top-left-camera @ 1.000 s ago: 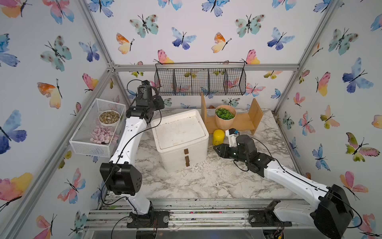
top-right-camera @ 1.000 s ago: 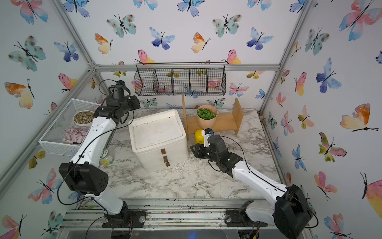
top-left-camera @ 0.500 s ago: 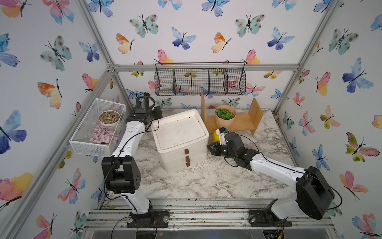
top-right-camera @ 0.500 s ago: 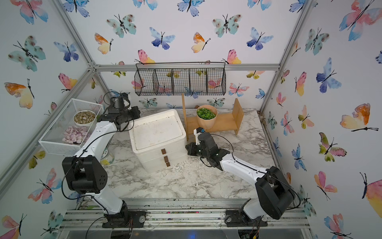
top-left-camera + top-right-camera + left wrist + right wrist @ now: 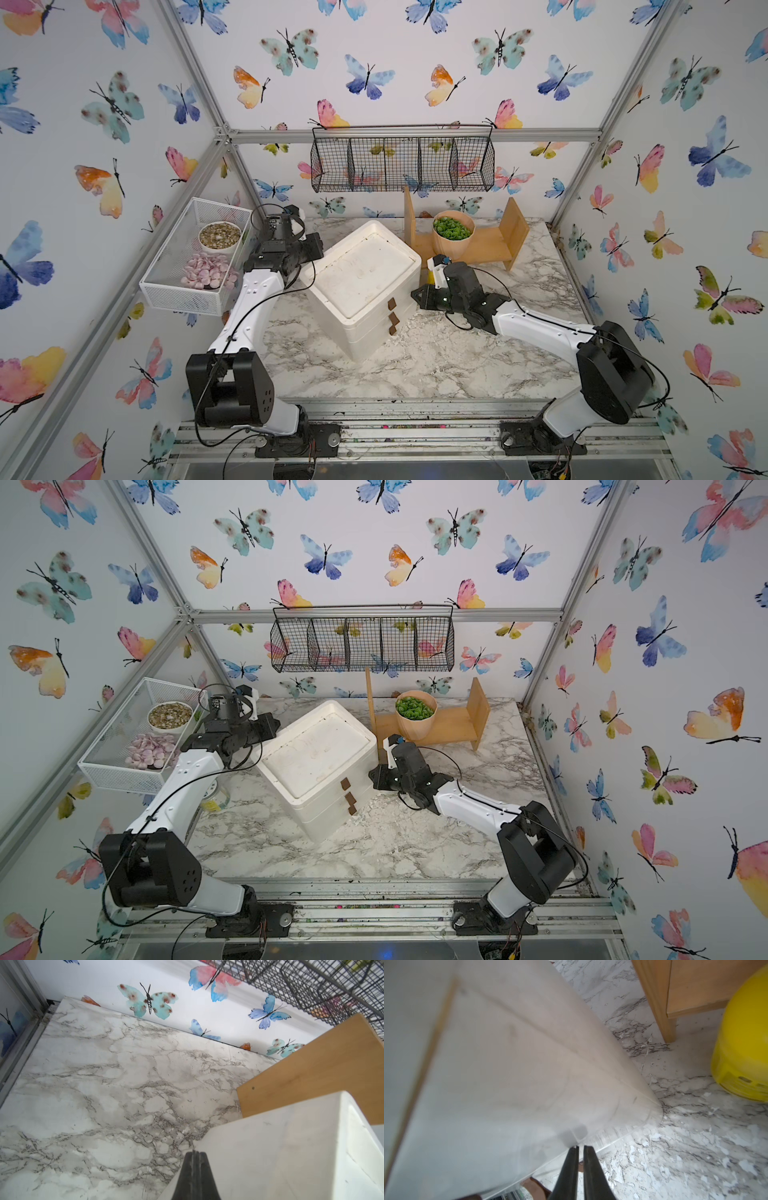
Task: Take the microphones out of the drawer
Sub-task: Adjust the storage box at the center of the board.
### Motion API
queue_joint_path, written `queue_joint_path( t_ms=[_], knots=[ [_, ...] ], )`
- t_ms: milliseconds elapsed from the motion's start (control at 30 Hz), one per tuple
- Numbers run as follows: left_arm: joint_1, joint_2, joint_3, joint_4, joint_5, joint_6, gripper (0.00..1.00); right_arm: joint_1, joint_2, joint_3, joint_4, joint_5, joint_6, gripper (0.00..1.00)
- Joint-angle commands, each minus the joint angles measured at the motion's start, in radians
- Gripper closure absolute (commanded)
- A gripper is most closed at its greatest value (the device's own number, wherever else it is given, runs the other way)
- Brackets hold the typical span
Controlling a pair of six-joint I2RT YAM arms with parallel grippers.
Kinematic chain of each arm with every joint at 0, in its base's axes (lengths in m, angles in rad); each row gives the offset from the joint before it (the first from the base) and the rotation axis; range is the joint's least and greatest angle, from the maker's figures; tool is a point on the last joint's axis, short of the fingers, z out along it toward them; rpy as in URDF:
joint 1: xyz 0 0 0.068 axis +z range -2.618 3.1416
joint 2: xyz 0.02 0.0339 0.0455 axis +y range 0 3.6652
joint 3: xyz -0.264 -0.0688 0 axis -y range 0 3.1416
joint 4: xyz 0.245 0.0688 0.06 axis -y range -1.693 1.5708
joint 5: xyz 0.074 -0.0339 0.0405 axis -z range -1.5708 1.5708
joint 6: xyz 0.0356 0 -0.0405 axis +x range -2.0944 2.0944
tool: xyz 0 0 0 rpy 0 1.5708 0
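A grey-veined marble tabletop carried a white three-drawer plastic chest; the left gripper was clenched, the right gripper nearly closed, empty.

Both top views are looking down from high at the front, facing the back wall, far enough to take in the whole table and both arms; they're sharing nearly the same scene. Left wrist cam is sitting low and close, looking past the drawer unit corner toward the back wall. Right wrist cam is pointing along the drawer unit side, very close, blurring; it's sharing the wooden shelf with the left wrist cam.
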Motion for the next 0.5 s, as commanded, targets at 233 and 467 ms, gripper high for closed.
queue_joint_path(
  t_ms=[233,467],
  knots=[
    [-0.026,-0.173,-0.110,-0.085,0.290,-0.145,1.00,0.009,0.082,0.119,0.081,-0.074,-0.059,0.83],
    [-0.027,-0.209,-0.114,-0.119,0.253,-0.135,1.00,0.009,-0.031,0.077,-0.002,-0.008,-0.112,0.71]
  ],
)
